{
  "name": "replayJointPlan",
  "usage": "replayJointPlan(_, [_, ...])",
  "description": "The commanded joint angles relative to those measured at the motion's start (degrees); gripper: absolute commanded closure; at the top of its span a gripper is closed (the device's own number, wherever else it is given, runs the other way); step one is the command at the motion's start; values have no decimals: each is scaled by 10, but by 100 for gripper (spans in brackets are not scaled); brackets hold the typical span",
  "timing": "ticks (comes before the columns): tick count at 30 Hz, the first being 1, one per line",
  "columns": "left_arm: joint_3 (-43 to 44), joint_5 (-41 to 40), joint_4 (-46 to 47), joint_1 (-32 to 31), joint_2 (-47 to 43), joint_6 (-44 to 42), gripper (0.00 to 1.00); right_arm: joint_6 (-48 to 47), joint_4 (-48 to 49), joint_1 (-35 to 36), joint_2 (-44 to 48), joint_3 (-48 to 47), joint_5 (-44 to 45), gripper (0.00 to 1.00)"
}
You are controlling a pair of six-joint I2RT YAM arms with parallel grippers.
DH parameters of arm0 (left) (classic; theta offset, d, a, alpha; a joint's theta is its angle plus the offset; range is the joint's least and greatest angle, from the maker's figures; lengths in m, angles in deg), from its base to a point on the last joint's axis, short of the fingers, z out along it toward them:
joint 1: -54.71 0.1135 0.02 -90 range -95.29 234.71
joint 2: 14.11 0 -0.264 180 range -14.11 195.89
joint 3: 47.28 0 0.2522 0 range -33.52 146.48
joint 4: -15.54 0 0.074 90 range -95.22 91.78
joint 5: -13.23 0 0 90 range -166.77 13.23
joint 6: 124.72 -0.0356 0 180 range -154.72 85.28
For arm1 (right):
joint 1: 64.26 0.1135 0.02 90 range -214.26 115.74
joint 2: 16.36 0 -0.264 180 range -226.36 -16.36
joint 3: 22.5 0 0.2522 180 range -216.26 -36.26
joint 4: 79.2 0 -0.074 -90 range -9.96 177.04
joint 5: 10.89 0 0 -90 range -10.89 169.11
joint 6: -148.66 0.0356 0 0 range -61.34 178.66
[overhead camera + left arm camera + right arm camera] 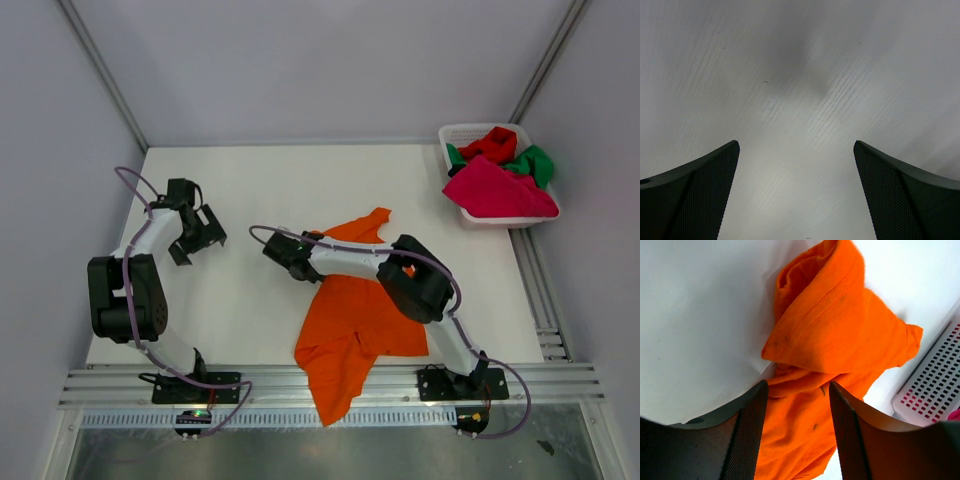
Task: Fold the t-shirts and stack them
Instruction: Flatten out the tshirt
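**Orange shirt risks slipping off the near edge**

The orange shirt [355,310] lies crumpled on the table [260,190], right of centre. Its lower part hangs past the near edge and over the rail [300,385]. It is neither spread nor folded, so the task looks to be at its start.

The right gripper [797,385] sits at the shirt's left edge, with that arm's forearm crossing above the cloth. Its fingers stand partly apart on either side of a bunched fold. They are not closed on it, and I cannot tell whether the pads touch the cloth. The left gripper [796,145] hovers over bare table well to the left, spread fully wide and holding nothing.

The pink shirt [495,190], red shirt [492,143] and green shirt [535,160] sit heaped in the basket [455,130] at the far right corner.

What could go wrong:

- **Grabbing several layers:** closing on that fold would likely take more than one layer. The shirt would then lift as a lump and not open flat.
- **Sliding off the table:** any pull toward the near edge adds to the overhang, and the hanging weight could drag the whole shirt off. The cloth might also catch on the rail.
- **Dragging with the forearm:** if the forearm dips while it sweeps, it may drag the cloth along with it.
- **Twisting:** with the left gripper so far away, a one-sided tug would probably twist the shirt more than spread it.
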Motion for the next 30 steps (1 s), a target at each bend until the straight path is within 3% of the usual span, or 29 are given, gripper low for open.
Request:
replayJointPlan(1, [10,2,-2,3,-7,-9,1,4,15,2,6,-36,-5,44])
replayJointPlan(30, [13,-3,-5,3,-8,-8,1,17,42,5,-37,-49,-56,44])
